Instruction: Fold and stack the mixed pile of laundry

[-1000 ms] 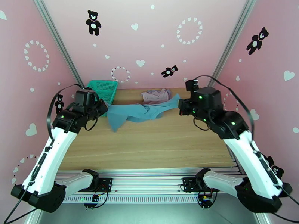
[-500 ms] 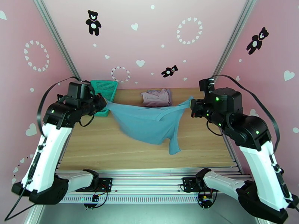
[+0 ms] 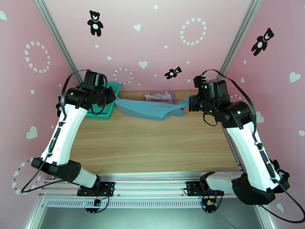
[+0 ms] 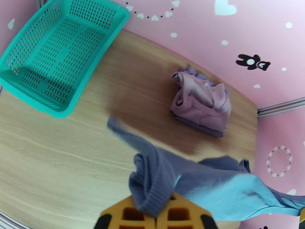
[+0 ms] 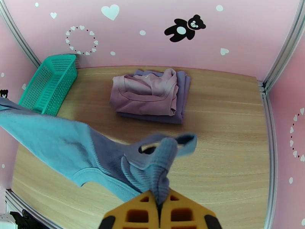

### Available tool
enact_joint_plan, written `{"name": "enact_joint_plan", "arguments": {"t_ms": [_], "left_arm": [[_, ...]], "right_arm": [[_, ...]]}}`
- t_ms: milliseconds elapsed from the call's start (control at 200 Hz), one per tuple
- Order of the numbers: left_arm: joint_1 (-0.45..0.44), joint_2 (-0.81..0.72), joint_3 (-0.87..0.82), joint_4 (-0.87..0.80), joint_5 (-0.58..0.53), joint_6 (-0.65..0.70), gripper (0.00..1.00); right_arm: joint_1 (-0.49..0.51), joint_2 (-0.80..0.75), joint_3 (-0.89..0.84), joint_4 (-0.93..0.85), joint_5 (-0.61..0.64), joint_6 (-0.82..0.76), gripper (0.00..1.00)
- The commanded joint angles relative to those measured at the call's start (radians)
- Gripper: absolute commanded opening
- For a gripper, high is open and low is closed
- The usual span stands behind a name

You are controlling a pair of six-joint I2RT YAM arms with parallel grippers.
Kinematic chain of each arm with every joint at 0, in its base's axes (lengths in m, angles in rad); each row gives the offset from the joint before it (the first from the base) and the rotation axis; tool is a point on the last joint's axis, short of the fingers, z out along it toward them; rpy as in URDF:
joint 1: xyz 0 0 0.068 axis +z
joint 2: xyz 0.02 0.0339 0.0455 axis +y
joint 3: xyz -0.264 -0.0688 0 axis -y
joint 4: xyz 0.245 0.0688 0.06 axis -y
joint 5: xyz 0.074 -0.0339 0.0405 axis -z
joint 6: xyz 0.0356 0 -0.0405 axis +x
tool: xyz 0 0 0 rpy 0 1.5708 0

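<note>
The left gripper [image 3: 113,99] is clamped tight on one end of the teal-blue top [image 3: 152,110], and the right gripper [image 3: 189,104] is pinched closed on the opposite end; the top hangs stretched between them above the far part of the wooden table [image 3: 152,145]; the green mesh basket [image 3: 110,88] sits at the far left corner; the pale mauve garment [image 5: 145,94] lies folded on the grey-lavender garment [image 5: 183,92], by the back wall.

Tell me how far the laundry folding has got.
Done: the pale mauve garment lies folded on the grey-lavender one, stacked at the far edge of the table. In hand: the teal top hangs stretched between the left gripper and right gripper, both shut on it. Left: fold it and add it to the stack.
</note>
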Motion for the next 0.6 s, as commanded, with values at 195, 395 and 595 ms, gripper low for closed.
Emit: {"name": "enact_joint_plan", "arguments": {"t_ms": [195,395,595], "left_arm": [[0.008,-0.319,-0.118,-0.111,0.077,0.004,0.00],[0.008,-0.514,-0.204,-0.200,0.105,-0.023,0.00],[0.007,-0.587,-0.412,-0.179,0.120,-0.039,0.00]], "right_arm": [[-0.004,-0.277,-0.094,-0.114,-0.143,0.048,0.00],[-0.005,-0.423,-0.113,-0.198,-0.240,0.101,0.00],[-0.003,-0.454,-0.311,-0.149,-0.240,0.135,0.00]]}}
